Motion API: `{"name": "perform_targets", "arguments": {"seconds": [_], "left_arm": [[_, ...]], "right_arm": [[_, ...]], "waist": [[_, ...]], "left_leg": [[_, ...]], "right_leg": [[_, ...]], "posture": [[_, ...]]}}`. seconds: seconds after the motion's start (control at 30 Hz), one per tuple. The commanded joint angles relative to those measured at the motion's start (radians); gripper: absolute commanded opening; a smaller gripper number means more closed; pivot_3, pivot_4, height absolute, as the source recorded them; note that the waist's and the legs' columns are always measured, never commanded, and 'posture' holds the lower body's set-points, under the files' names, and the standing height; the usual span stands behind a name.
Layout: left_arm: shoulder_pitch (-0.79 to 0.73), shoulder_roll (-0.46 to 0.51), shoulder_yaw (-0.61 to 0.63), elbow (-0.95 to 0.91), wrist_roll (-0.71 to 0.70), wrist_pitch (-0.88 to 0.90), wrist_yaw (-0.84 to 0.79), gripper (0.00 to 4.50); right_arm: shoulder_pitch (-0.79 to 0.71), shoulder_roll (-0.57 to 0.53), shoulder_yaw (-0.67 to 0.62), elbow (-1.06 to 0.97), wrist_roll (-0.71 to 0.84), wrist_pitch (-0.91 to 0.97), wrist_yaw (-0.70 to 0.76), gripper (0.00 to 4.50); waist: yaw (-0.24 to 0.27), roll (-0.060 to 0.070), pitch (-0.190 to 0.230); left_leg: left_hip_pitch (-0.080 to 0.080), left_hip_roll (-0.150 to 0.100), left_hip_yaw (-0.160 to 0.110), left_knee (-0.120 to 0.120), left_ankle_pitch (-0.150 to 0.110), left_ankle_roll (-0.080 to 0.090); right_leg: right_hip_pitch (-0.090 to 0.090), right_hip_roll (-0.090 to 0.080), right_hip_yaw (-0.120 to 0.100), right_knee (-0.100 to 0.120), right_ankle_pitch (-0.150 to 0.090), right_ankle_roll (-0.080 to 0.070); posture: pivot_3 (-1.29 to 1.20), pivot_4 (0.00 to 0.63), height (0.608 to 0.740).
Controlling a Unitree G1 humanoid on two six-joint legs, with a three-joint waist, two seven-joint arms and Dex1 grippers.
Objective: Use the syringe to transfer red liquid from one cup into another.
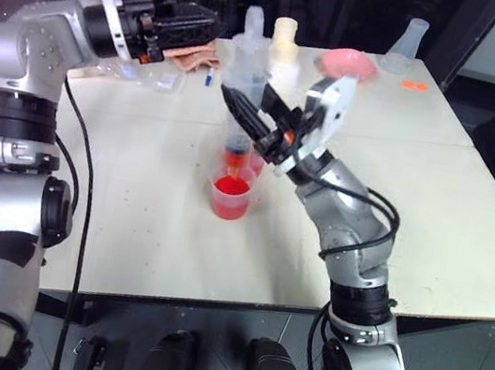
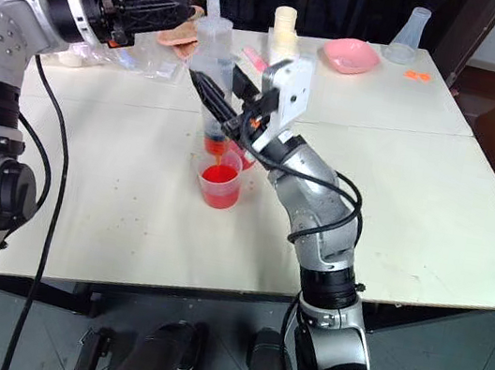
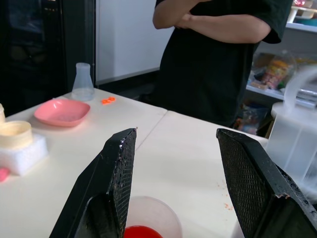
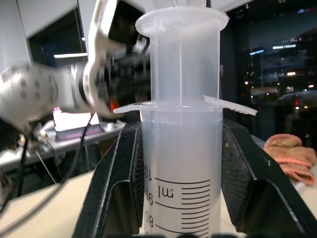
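Note:
My right gripper (image 1: 234, 105) is shut on the barrel of the syringe (image 1: 242, 84), holding it upright over the middle of the table. The right wrist view shows the syringe (image 4: 181, 148) between my two fingers. Red liquid (image 1: 231, 154) shows in the syringe's lower end, and its tip hangs just above a clear cup (image 1: 229, 203) that holds red liquid (image 1: 231, 185). A second cup (image 1: 255, 163) stands right behind it, partly hidden. My left gripper (image 1: 207, 26) is open, raised beside the plunger top. Through its fingers (image 3: 119, 173) I see the cup (image 3: 148, 218) below.
At the table's far side stand a pink bowl (image 1: 349, 62), a clear conical flask (image 1: 408, 43), a cream container on a white block (image 1: 285, 39) and a crumpled cloth (image 1: 193, 57). A person in black (image 3: 218, 59) stands beyond the table's right edge.

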Motion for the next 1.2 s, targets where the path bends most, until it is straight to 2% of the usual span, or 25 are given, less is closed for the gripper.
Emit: {"name": "perform_targets", "arguments": {"seconds": [0.03, 0.7, 1.2], "left_arm": [[-0.015, 0.020, -0.008, -0.056, -0.034, 0.035, -0.025, 2.73], [0.051, 0.063, -0.041, -0.177, -0.093, 0.135, -0.072, 2.73], [0.020, -0.035, -0.080, -0.146, -0.081, 0.073, -0.037, 2.73]], "right_arm": [[-0.007, 0.009, 0.016, 0.004, -0.038, -0.071, 0.020, 1.44], [-0.009, 0.017, 0.020, 0.042, -0.088, -0.126, 0.038, 1.44], [0.014, 0.009, 0.035, 0.021, -0.101, -0.116, 0.045, 1.44]], "waist": [[0.000, 0.000, 0.000], [0.002, 0.000, 0.000], [0.013, 0.000, 0.000]], "left_leg": [[0.000, 0.000, 0.000, 0.000, 0.000, 0.000], [0.000, 0.000, 0.000, 0.000, 0.000, 0.000], [0.000, 0.000, 0.000, 0.000, 0.000, 0.000]], "right_leg": [[0.000, 0.000, 0.000, 0.000, 0.000, 0.000], [0.000, 0.000, 0.000, 0.000, 0.000, 0.000], [0.000, 0.000, 0.000, -0.001, 0.000, 0.000]], "posture": [[0.00, 0.150, 0.740], [0.00, 0.150, 0.740], [0.00, 0.150, 0.740]]}}
